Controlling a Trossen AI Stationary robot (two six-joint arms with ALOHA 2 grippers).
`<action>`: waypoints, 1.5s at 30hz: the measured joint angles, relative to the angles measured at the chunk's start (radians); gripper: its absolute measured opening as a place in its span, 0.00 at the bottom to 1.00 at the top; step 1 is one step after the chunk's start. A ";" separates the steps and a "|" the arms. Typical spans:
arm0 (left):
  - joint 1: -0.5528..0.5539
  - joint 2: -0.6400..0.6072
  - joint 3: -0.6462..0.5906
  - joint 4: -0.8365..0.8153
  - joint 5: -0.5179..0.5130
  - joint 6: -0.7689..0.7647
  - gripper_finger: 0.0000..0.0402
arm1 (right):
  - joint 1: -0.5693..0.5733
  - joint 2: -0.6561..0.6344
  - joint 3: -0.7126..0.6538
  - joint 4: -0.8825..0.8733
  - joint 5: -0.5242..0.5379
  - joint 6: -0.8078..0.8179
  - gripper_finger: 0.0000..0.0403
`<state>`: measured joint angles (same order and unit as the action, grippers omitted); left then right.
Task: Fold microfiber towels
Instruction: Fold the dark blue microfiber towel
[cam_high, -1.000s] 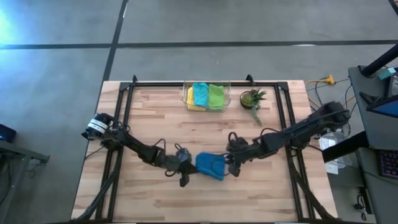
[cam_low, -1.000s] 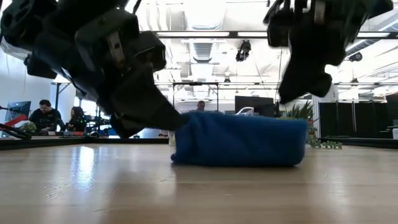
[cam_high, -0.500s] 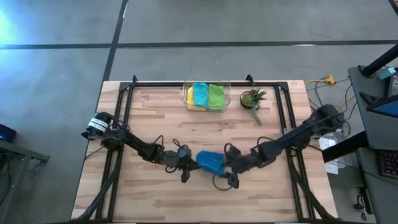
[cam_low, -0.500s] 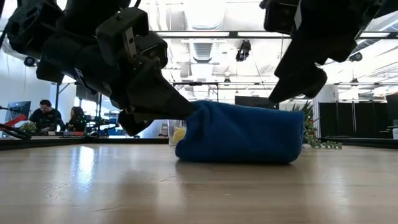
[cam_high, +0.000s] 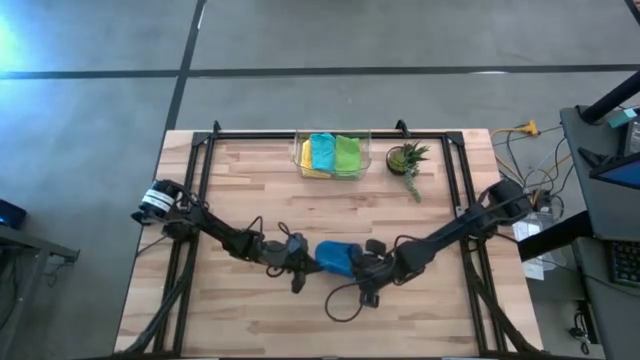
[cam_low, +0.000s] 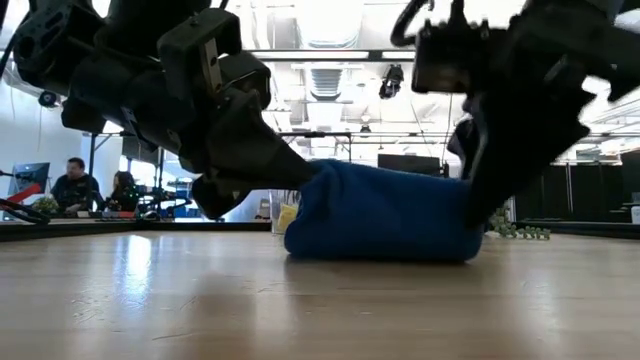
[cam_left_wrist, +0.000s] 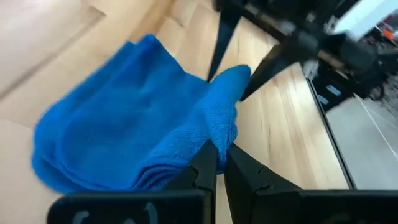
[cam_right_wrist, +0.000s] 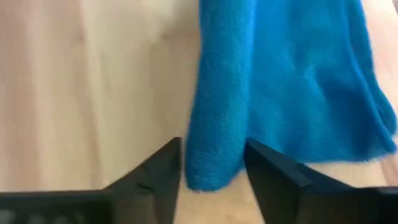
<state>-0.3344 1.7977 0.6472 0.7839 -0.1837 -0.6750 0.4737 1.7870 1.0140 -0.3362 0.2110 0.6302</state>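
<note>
A blue microfiber towel (cam_high: 336, 257) lies folded in a thick bundle on the wooden table (cam_high: 250, 190), near its middle. My left gripper (cam_high: 306, 264) is shut on the towel's left end. My right gripper (cam_high: 361, 270) stands open, tipped steeply down at the towel's right end. One finger (cam_right_wrist: 163, 169) is on each side of the rolled fold (cam_right_wrist: 213, 155) there. Yellow, teal and lime green towels lie folded in a clear container (cam_high: 331, 155) at the far edge. My left gripper pinches the upper fold of the towel's left end (cam_left_wrist: 219, 132) between its two fingers. The fingers come from the table's left, slanting a little down. The towel rests on the table with that end drawn up slightly (cam_low: 322, 180). My right gripper straddles the rolled fold; whether its fingers touch it I cannot tell.
A small potted plant (cam_high: 405, 159) stands right of the container. A black frame (cam_high: 205, 150) runs along the table's edges. Bare wood lies on the near side of the towel (cam_high: 300, 320). People sit at a desk (cam_low: 75, 185) in the room beyond.
My right gripper has come down and moved toward the table's near-left, from above the towel to its right end, and now straddles it. The towel's left end, held by my left gripper, has risen a little; the rest stays on the table.
</note>
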 joint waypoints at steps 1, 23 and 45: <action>0.000 0.000 0.000 -0.003 0.017 0.000 0.00 | 0.002 0.000 0.009 0.005 0.000 -0.001 0.39; 0.005 -0.001 0.010 -0.018 0.207 0.000 0.00 | -0.017 -0.064 0.001 0.013 -0.227 -0.039 0.03; -0.048 -0.001 0.028 -0.012 0.233 0.005 0.00 | -0.014 -0.066 -0.008 0.053 -0.294 -0.037 0.03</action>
<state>-0.3821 1.7966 0.6753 0.7716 0.0494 -0.6701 0.4594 1.7208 1.0058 -0.2827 -0.0830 0.5934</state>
